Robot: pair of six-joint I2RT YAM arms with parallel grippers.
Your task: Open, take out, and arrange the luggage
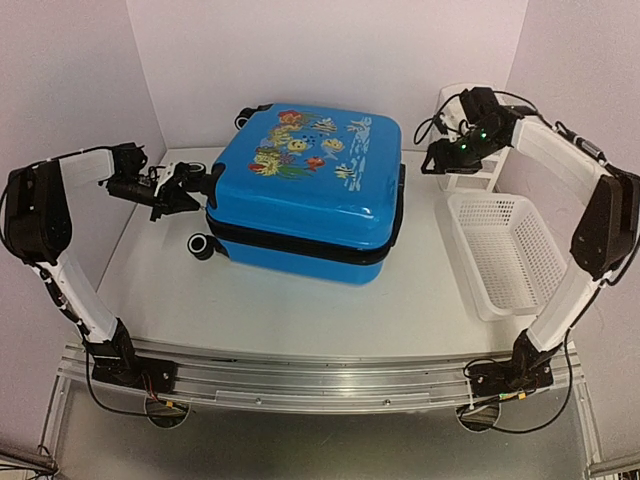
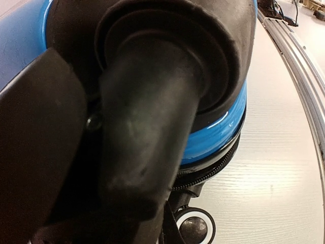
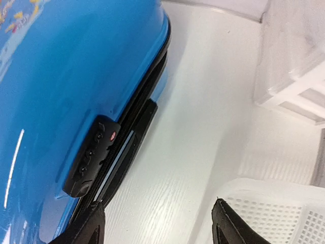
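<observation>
The luggage [image 1: 300,190] is a bright blue hard-shell suitcase lying flat in the middle of the table, fish-print lid up, its black zipper band [image 1: 300,245] closed. My left gripper [image 1: 190,188] is pressed up against its left end by the wheels. In the left wrist view, blurred black caster parts fill the frame over the blue shell [image 2: 218,132], with one black-and-white wheel [image 2: 195,226] below, so the jaws' state is hidden. My right gripper [image 3: 160,226] is open and empty, above bare table beside the suitcase's right side [image 3: 61,76], near its black combination lock [image 3: 91,157].
A white perforated basket [image 1: 505,250] stands at the right and also shows in the right wrist view [image 3: 284,203]. A white compartmented organizer [image 1: 470,178] stands at the back right behind my right gripper [image 1: 432,160]. Walls close in at the back and both sides.
</observation>
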